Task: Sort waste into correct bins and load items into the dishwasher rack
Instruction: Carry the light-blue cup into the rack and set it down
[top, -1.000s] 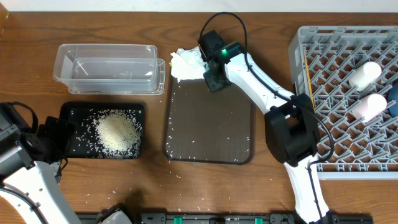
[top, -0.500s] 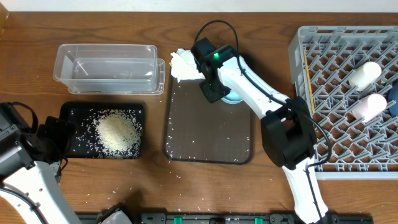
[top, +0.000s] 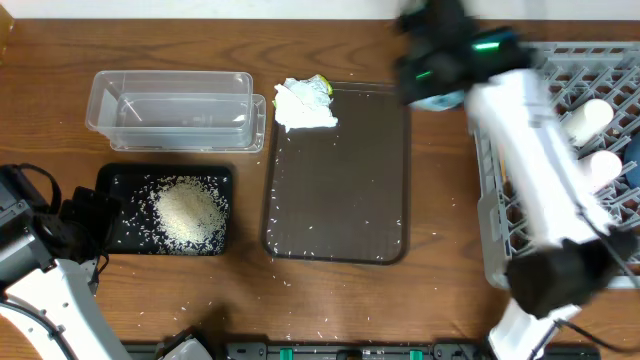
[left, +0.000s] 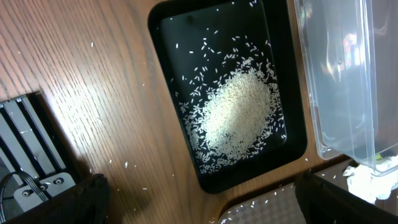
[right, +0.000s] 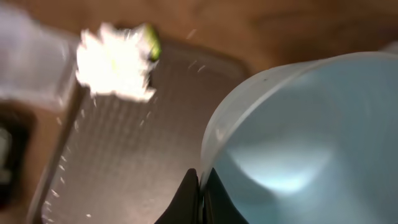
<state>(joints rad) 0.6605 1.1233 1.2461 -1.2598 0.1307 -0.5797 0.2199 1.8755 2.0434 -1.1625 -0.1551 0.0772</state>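
**Left gripper** (left: 202, 193): raised at the table's left edge, jaws spread wide, holding nothing. It hangs over the black tray.

**Black tray** (top: 105, 178): carries the rice heap (top: 188, 213) at its middle. Stray grains lie on the tray floor, and a few on the wood beside it.

**Clear tub** (top: 100, 85): just behind the black tray, nothing in it that I can see.

**Paper wad** (top: 303, 103): white with a yellow-green wrapper, on the far left corner of the brown serving tray (top: 340, 190), near the tub and not yet binned. Loose grains dot the serving tray.

**Right gripper** (right: 196, 193): pinched tight on the rim of the small light-blue bowl (right: 292, 143), held up between the serving tray and the rack. The arm shows blurred.

**Dishwasher rack** (top: 600, 70): far right, holding the white cup (top: 587, 118) and the pink cup (top: 598, 165).

**Hazards, as I judge them:**
- A thin pinch on one rim lets the bowl swing or slip.
- Coming in low, the bowl could clip the rack wall.
- Set down carelessly, it could knock the cups or perch crooked on the pegs.
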